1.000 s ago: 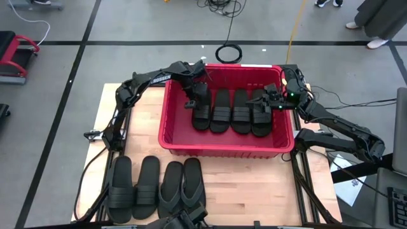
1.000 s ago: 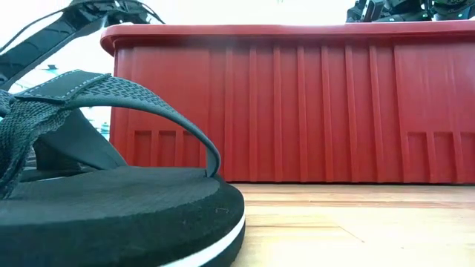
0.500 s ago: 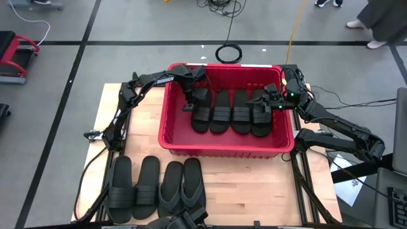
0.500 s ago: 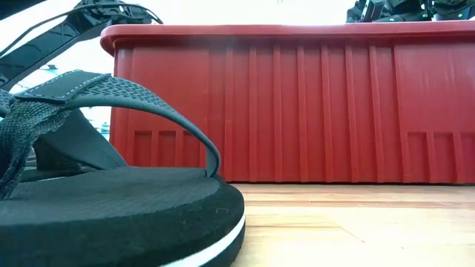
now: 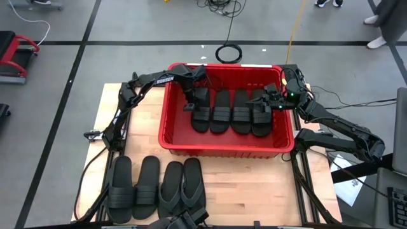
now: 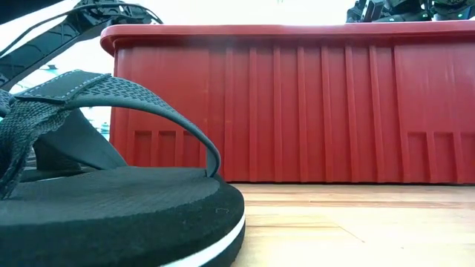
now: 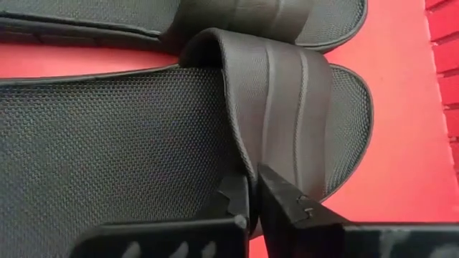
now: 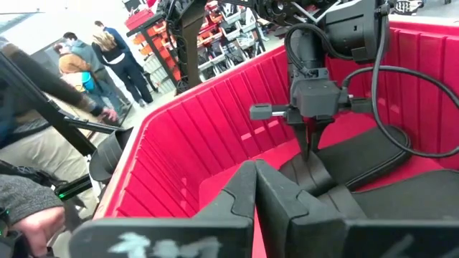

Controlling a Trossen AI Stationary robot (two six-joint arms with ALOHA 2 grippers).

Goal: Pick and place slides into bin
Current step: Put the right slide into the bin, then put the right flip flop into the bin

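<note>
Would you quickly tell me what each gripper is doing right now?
Left gripper: shut on the leftmost slide's strap in the bin.
Right gripper: shut, empty.

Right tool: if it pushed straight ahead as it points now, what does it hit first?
Probably the left tool, shut on the leftmost slide in the bin; the right tool points at it, though depth is unclear.

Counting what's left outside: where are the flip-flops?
High view: the flip-flops lie on the table's near edge, right of two slides, below the bin.
</note>
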